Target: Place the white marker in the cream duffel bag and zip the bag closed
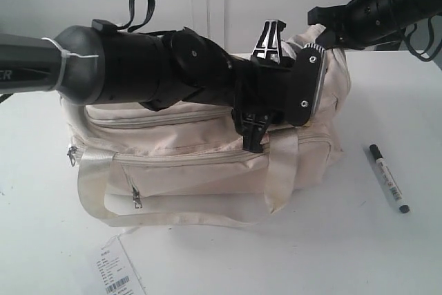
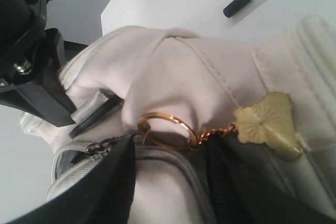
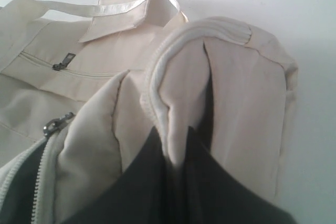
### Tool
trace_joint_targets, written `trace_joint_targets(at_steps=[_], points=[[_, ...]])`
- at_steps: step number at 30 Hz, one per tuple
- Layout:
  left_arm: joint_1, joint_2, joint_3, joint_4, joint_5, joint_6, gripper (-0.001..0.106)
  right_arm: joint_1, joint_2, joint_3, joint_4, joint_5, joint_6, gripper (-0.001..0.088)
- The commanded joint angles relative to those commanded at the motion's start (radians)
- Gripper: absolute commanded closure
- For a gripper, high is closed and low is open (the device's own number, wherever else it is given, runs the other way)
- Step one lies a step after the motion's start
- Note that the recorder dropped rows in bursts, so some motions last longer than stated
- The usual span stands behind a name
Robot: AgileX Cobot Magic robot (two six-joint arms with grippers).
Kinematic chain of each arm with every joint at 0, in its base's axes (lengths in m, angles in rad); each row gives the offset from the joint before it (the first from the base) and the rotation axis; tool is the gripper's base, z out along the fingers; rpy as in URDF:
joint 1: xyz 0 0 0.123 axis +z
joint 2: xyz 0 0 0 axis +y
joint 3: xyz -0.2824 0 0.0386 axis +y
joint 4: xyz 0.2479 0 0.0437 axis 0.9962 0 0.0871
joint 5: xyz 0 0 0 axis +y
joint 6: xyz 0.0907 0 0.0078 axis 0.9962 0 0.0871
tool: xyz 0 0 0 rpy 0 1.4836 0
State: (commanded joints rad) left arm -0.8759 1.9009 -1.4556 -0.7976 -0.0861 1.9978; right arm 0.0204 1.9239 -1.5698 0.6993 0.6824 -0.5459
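Marker (image 1: 389, 178): likely light, rigid, slick; take at mid-barrel. Bag (image 1: 207, 164): soft, floppy. Right gripper (image 3: 176, 148) pinches its end fold; left gripper (image 2: 170, 158) state unclear.

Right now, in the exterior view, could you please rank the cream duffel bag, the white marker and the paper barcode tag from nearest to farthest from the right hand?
1. cream duffel bag: the right hand pinches its right end.
2. white marker: on the table, right of the bag.
3. paper barcode tag: lying in front of the bag's left part.
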Motion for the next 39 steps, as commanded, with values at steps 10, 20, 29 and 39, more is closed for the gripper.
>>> trace_joint_targets(at_steps=[10, 20, 29, 39], points=[[-0.045, -0.005, 0.000, -0.003, -0.059, -0.015, 0.105, 0.000, 0.000, 0.000, 0.000, 0.000, 0.003, 0.0868], [-0.045, -0.050, 0.000, -0.035, -0.101, -0.096, 0.105, 0.000, 0.000, 0.000, 0.000, 0.000, 0.003, 0.0868], [-0.045, -0.088, 0.000, -0.216, -0.014, -0.096, 0.105, 0.000, 0.000, 0.000, 0.000, 0.000, 0.003, 0.0868], [-0.043, -0.133, 0.002, -0.455, 0.015, -0.096, 0.105, 0.000, 0.000, 0.000, 0.000, 0.000, 0.003, 0.0868]])
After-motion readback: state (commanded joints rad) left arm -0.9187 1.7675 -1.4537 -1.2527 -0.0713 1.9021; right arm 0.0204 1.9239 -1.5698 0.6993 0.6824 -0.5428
